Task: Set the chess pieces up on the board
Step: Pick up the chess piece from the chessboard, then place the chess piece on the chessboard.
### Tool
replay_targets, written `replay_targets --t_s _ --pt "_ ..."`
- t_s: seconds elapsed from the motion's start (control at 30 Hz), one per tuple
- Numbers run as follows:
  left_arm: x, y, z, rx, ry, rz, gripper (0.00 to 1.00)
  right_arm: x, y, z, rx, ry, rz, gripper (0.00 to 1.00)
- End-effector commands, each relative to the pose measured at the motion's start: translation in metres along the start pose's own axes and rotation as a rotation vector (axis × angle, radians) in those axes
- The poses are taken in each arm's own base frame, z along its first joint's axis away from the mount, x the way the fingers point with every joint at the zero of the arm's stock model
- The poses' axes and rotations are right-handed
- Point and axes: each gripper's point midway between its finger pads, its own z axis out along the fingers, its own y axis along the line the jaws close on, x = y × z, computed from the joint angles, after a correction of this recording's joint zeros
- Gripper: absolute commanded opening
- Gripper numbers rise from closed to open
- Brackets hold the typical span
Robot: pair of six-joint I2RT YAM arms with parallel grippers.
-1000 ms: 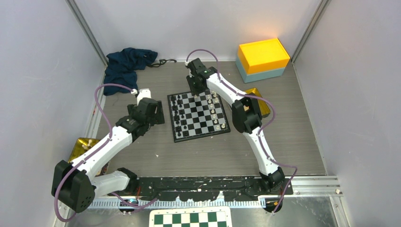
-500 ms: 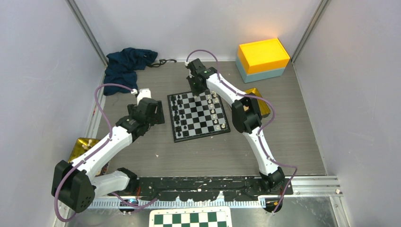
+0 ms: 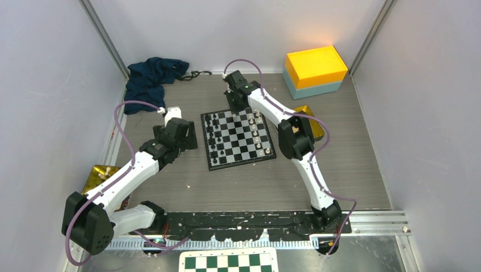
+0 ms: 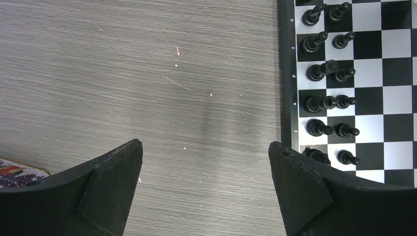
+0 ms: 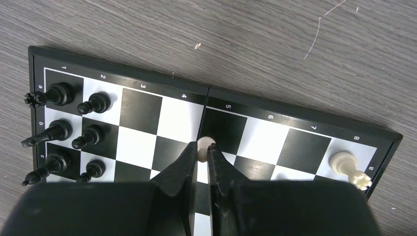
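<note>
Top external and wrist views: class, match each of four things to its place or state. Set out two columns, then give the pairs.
Things
1. left gripper
2. right gripper
3. blue cloth
4. yellow-and-teal box

Places or states
A. far right corner of the table
B. shut on a cream chess piece
C. far left corner
D. open over bare table beside the board

Pairs: 1-D, 2-B, 3-C, 4-A

The board (image 3: 238,139) lies mid-table, chess pieces (image 3: 212,139) ranked along its left and right sides, the left gripper (image 4: 204,146) just left of it, the right gripper (image 5: 202,146) over its far edge pinching a piece (image 5: 203,142), a cloth (image 3: 150,79) far left, a box (image 3: 315,71) far right.
</note>
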Motion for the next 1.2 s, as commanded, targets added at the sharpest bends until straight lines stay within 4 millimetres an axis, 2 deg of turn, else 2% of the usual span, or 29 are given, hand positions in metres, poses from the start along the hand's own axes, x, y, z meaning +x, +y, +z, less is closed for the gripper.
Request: replay_targets --t_s 0.0,0.17,0.67,1.17 --pt "-0.018 -0.003 -0.003 0.008 -0.061 -0.026 1.0 -0.013 -0.005 -0.018 0.025 -0.046 -0.01 0.05" --pt "-0.019 -0.004 -0.004 0.009 -0.058 -0.024 1.0 -0.024 -0.01 -0.028 0.033 -0.076 -0.001 0.03" --pt "-0.019 -0.006 -0.004 0.015 -0.049 -0.027 1.0 -0.036 -0.025 -0.044 0.064 -0.121 0.016 0.01" --pt "-0.019 -0.007 -0.003 0.015 -0.048 -0.024 1.0 -0.05 -0.06 -0.045 0.115 -0.145 0.062 0.01"
